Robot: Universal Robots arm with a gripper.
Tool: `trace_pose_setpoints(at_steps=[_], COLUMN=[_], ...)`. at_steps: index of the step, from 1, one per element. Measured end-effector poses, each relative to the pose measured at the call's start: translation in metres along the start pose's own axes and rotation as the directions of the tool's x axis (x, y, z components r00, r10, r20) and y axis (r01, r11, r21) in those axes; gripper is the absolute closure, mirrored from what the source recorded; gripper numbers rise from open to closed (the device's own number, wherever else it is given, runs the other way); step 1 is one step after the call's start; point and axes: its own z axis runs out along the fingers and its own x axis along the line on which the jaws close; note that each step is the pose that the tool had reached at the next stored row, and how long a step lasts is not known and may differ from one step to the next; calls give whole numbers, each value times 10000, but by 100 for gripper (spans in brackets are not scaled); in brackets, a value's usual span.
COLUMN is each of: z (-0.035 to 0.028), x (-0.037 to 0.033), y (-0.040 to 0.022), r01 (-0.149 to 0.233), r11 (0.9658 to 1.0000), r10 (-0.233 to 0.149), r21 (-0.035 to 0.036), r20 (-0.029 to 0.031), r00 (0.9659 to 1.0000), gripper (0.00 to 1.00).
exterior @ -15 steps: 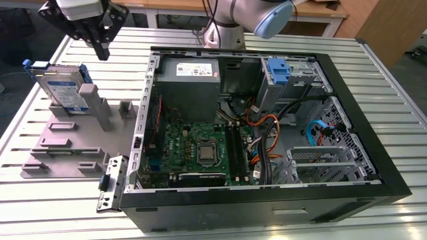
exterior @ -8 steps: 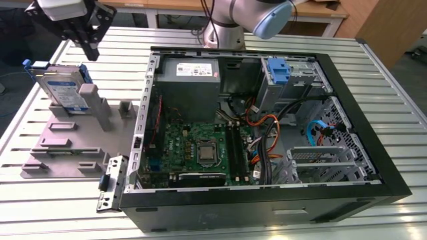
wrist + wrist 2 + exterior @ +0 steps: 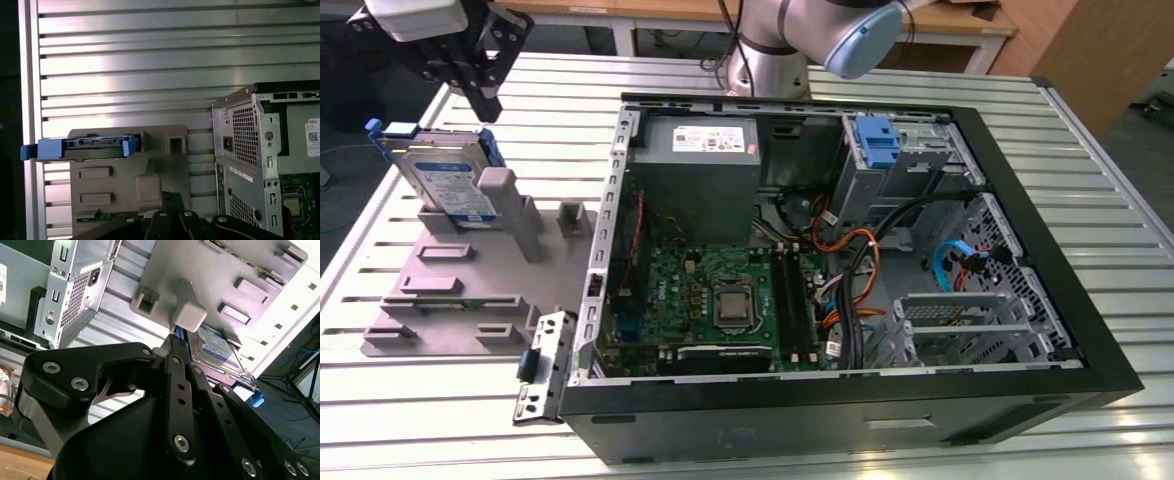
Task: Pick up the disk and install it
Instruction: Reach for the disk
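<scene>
Disk (image 3: 447,178) is stood on edge in the grey holder (image 3: 454,275), at the exterior view's left of the computer case (image 3: 787,425). Gripper (image 3: 483,105) is held just above it, not touching. Jaws look pressed together, nothing gripped.

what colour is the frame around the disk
Blue; the disk shows it best in the first wrist view.
</scene>
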Motion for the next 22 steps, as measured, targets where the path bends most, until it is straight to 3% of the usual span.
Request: trace_pose_setpoints(at_steps=[14,15,22], z=[-1,-3,-3], x=[135,253,257], y=[-11,-20,-20], r01=[1,-4,-4], r11=[10000,10000,10000], r10=[-1,4,4], r21=[-1,-2,-2], r20=[1,3,3], r00=[10000,10000,10000], gripper=[89,89,89])
